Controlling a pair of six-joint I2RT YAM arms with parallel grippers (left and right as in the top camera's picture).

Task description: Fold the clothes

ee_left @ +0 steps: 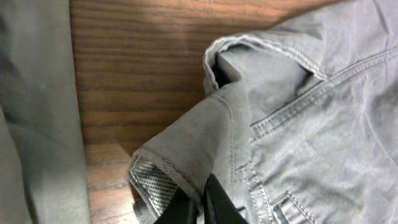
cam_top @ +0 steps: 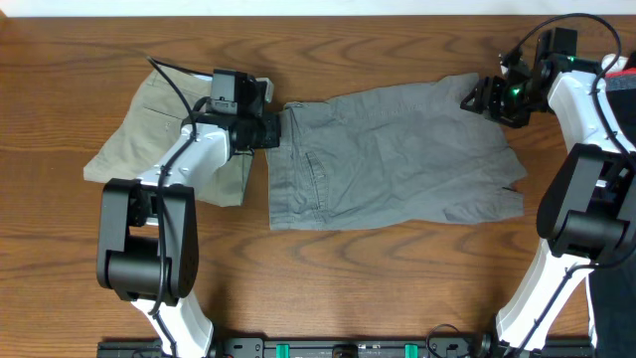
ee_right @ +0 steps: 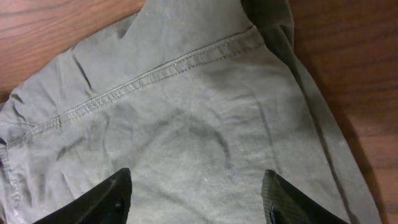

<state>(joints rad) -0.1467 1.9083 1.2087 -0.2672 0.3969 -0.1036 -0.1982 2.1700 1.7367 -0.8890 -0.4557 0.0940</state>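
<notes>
The mid-grey trousers (cam_top: 388, 159) lie spread flat across the middle of the table, waistband to the left. My left gripper (cam_top: 279, 127) is at the waistband's far corner. In the left wrist view it (ee_left: 202, 200) is shut on a raised fold of grey waistband (ee_left: 205, 143). My right gripper (cam_top: 479, 96) hovers over the far right leg end. In the right wrist view its jaws (ee_right: 196, 190) stand open over grey cloth (ee_right: 186, 112), with nothing pinched. The khaki-beige trousers (cam_top: 149, 129) lie folded at the left, partly under my left arm.
The khaki pair's edge (ee_left: 31, 124) runs along the left of the left wrist view, beside bare wood (ee_left: 137, 74). The table's far edge (cam_top: 318, 12) is close behind both pairs. The arm bases stand at the front left (cam_top: 144, 249) and right (cam_top: 586, 219).
</notes>
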